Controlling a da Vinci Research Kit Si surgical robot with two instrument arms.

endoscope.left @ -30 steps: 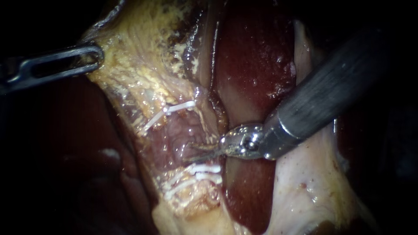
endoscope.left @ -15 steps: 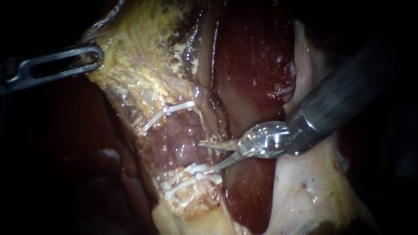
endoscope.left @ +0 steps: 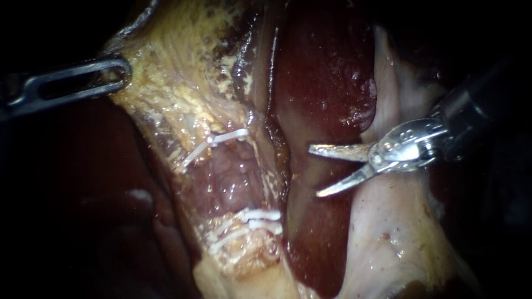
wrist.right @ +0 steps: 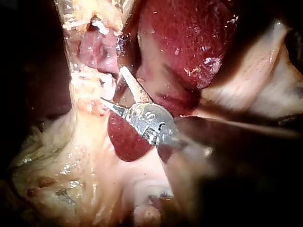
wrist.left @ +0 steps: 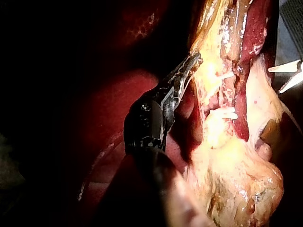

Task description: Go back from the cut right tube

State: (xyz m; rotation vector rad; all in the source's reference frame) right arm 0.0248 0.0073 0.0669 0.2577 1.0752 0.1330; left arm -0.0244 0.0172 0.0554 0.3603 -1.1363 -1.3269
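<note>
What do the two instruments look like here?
The left instrument has long, narrow, dull grey metal jaws with a slot through them, a black joint housing and a dark shaft. The right instrument ends in two slim, pointed, silvery blades on a shiny rounded hinge, with a dark shaft behind.

right instrument [endoscope.left: 314, 171] dark-shafted with shiny silver wrist, left instrument [endoscope.left: 125, 72] slotted grey metal.

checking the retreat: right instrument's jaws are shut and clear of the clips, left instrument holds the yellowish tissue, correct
Not quite. The right instrument has its jaws open, a plain gap between them, in the endoscope view. It is clear of the clips, and the left instrument holds the yellowish tissue.
</note>
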